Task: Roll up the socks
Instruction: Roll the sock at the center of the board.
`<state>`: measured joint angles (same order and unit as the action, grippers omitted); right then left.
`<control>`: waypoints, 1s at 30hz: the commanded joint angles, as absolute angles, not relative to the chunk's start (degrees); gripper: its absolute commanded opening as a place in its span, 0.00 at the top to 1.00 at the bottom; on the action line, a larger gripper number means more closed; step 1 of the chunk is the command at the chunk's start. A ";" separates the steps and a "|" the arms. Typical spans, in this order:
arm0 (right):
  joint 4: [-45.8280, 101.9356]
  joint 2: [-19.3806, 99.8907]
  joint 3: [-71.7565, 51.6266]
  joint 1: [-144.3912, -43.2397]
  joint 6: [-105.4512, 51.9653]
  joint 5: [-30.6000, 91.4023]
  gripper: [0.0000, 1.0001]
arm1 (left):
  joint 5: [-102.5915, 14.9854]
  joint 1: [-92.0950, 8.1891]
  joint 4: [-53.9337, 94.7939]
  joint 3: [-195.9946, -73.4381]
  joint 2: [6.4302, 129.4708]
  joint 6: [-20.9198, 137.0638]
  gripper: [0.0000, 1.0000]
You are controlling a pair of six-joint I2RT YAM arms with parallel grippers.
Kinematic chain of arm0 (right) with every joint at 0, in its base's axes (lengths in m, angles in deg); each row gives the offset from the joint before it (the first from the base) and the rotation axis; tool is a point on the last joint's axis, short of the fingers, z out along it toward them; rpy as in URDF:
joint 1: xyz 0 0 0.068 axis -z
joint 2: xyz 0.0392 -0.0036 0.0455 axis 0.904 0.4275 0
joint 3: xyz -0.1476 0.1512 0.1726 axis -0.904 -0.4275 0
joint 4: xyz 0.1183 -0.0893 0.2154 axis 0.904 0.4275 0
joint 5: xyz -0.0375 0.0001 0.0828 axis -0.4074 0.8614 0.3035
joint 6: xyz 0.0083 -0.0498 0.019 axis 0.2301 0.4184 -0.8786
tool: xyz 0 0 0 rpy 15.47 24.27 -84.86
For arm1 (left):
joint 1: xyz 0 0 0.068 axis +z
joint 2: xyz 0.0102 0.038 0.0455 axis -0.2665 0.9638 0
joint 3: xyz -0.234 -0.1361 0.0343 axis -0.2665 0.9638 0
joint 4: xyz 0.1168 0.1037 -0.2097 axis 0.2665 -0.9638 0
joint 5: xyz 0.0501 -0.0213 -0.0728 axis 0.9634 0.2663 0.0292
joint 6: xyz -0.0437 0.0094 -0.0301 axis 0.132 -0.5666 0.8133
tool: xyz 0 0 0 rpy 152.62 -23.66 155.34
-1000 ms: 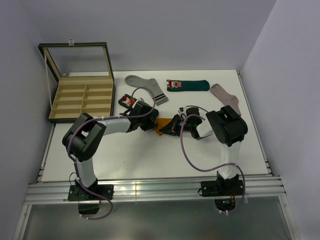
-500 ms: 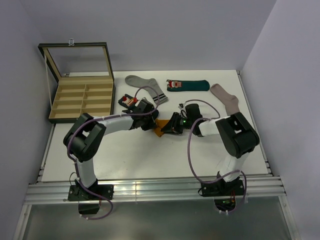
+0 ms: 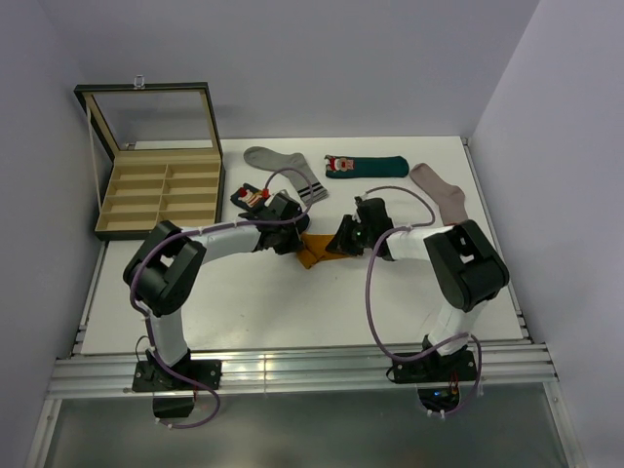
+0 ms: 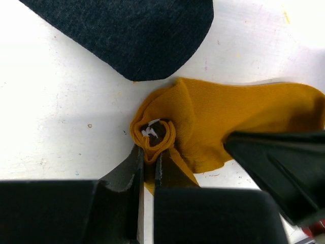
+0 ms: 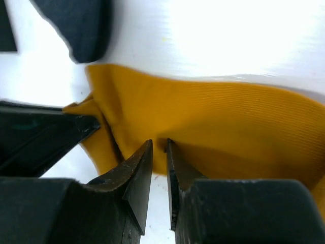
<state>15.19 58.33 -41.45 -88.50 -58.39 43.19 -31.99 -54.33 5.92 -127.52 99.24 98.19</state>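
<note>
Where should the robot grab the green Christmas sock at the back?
Probably its plain right end, pinched from straight above: the green sock lies flat, stretched sideways, with nothing on it, so that narrow tip should lift easily to start a roll.

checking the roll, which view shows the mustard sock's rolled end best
Left wrist: the rolled end sits centred, pinched in the left gripper. Right wrist shows only flat sock; top view, a small orange patch.

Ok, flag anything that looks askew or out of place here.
Only the mustard sock: its end is curled into a loose, lopsided roll pinched by the left gripper, the rest flat and creased. Nothing looks spilled or damaged.
</note>
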 commanded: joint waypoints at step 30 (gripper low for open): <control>4.44 48.46 -45.53 -117.59 -29.34 9.41 0.54 | -32.90 -54.56 -6.99 -133.82 105.22 93.07 1.00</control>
<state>9.44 47.36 -44.79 -115.91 -33.80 14.03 -32.89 -54.28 -2.80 -133.90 102.04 95.20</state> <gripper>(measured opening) 0.462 0.080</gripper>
